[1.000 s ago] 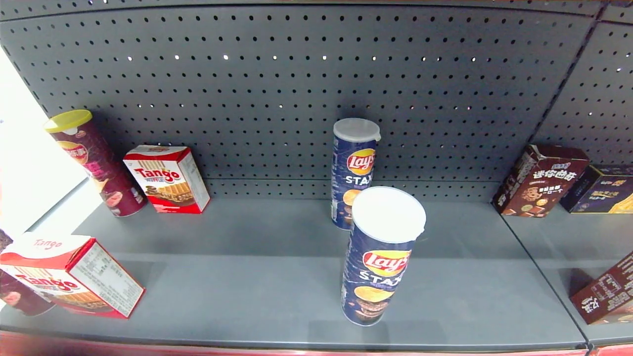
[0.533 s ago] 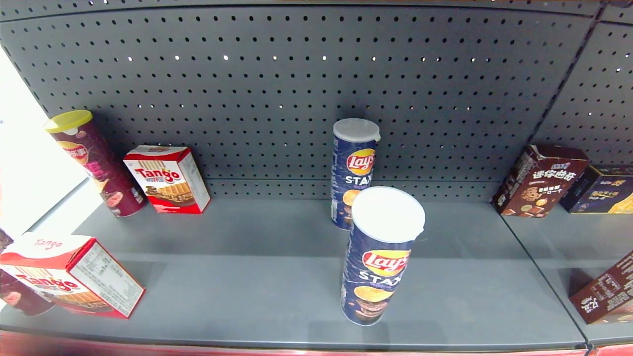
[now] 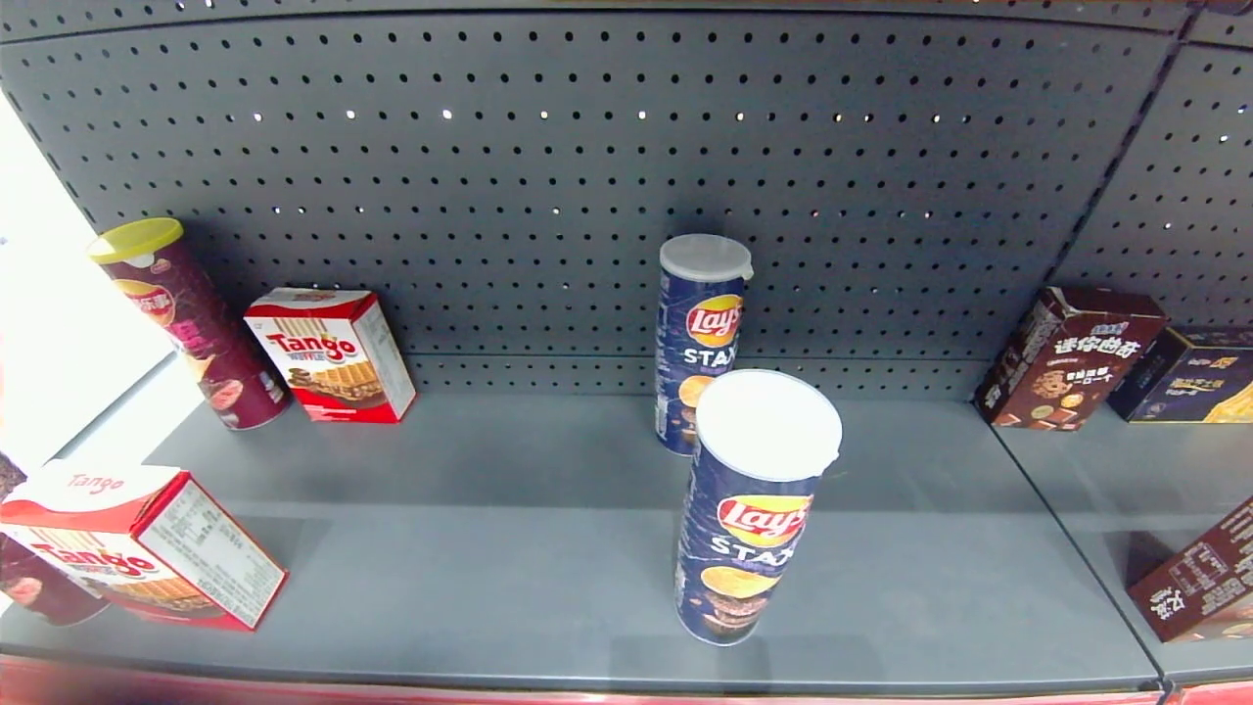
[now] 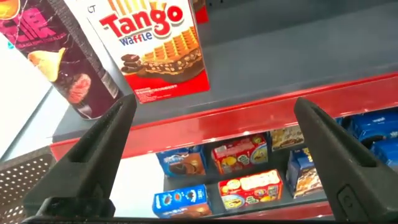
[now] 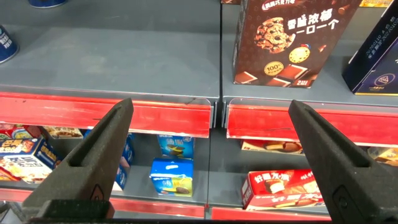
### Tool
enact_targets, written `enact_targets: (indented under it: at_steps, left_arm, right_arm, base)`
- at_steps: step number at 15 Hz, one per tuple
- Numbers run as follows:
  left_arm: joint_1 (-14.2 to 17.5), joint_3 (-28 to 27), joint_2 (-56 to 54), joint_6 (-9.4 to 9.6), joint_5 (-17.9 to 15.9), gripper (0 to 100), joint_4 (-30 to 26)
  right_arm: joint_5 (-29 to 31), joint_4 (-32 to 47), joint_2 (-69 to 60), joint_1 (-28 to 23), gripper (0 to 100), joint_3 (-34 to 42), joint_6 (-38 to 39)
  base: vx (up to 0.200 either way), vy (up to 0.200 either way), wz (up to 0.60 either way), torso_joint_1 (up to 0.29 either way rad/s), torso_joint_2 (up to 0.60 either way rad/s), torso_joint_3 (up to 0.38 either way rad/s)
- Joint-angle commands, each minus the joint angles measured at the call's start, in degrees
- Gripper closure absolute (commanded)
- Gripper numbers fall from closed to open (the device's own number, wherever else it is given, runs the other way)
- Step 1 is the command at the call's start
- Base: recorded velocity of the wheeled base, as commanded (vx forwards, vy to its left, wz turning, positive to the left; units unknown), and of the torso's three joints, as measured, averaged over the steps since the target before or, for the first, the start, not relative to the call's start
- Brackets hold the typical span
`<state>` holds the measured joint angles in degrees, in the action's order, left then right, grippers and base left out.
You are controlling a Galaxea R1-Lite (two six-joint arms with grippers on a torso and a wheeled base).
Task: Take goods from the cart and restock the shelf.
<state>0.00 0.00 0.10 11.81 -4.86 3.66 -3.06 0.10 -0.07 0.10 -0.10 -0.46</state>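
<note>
Currently near chip can (image 3: 754, 509) upright on shelf (image 3: 470, 558), far chip can (image 3: 700, 338) just behind (contact unclear). L gripper (image 4: 214, 104), R gripper (image 5: 211, 104): both spread wide, empty.

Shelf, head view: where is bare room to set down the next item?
Widest bare patch: shelf floor between the red wafer boxes on the left and the two blue chip cans mid-shelf. Another lies between the cans and the brown cookie box. Crowded: left end, around the maroon can.
</note>
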Motion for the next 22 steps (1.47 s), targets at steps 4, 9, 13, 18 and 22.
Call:
enact_targets:
  at_steps: [4, 9, 13, 18, 22]
  left_arm:
    - [0.09, 0.00, 0.25, -1.35, 8.56, 0, -0.23]
    - [-0.18, -0.26, 0.25, -8.56, 1.35, 0, -4.36]
    - [-0.09, -0.26, 0.25, -8.74, 1.70, 0, -4.27]
    - [-0.18, -0.26, 0.25, -8.65, 1.61, 0, -4.36]
    - [-0.09, -0.26, 0.25, -8.82, 1.70, 0, -4.36]
  right_arm:
    - [-0.02, -0.01, 0.07, -0.01, 0, 0.01, 0.02]
    - [-0.02, -0.01, 0.07, -0.01, 0, 0.01, 0.02]
    - [-0.02, -0.01, 0.07, -0.01, 0, 0.01, 0.02]
    - [-0.10, -0.27, 5.87, -0.19, 0, -9.83, -0.06]
    - [-5.64, -3.70, 35.76, 3.42, 0, -31.19, -4.46]
  base:
    - [0.000, 0.000, 0.00, 0.000, 0.00, 0.000]
    - [0.000, 0.000, 0.00, 0.000, 0.00, 0.000]
    - [0.000, 0.000, 0.00, 0.000, 0.00, 0.000]
    - [0.000, 0.000, 0.00, 0.000, 0.00, 0.000]
    - [0.000, 0.000, 0.00, 0.000, 0.00, 0.000]
